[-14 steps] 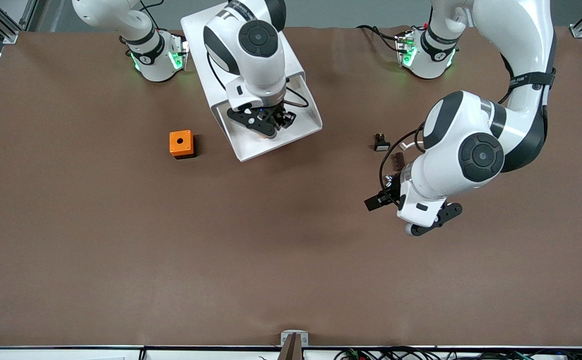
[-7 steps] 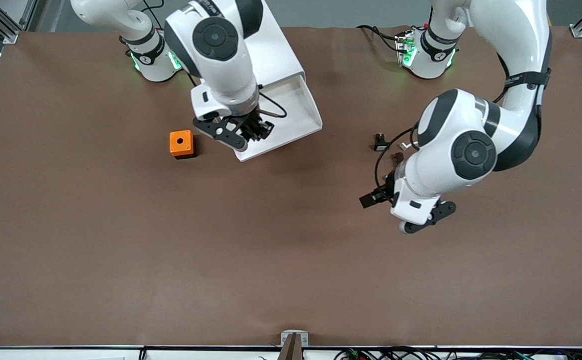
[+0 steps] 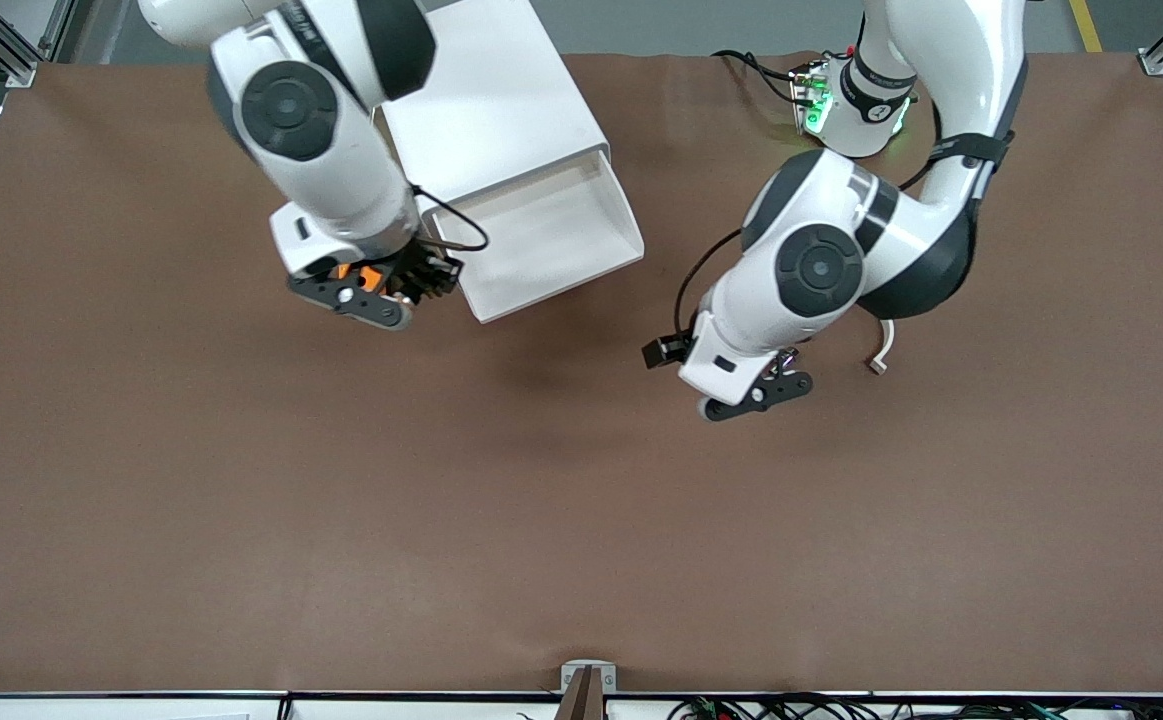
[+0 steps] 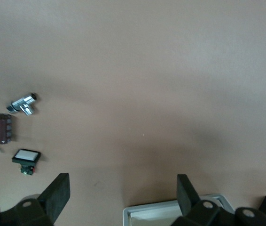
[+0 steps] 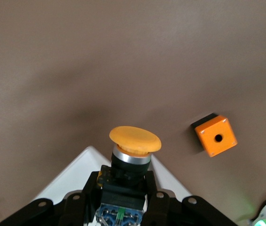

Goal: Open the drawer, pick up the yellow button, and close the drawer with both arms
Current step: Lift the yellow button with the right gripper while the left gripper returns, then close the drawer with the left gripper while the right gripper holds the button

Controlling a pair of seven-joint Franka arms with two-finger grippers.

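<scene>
The right end effector [image 3: 373, 290] has swung off the wide white plastic drawer [image 3: 541, 235] and now hangs over the brown bench [image 3: 241, 520] at the orange square box [image 5: 215, 136]; its fingers [image 5: 155, 200] clamp the small push button with the round orange cap [image 5: 135, 139], black body, blue rear; the drawer tray stands pulled out, smooth and bare inside; the left end effector [image 4: 123, 190], spread wide, has moved toward the drawer, over bare bench, the little black part with a white face [image 4: 26, 156] nearby.
</scene>
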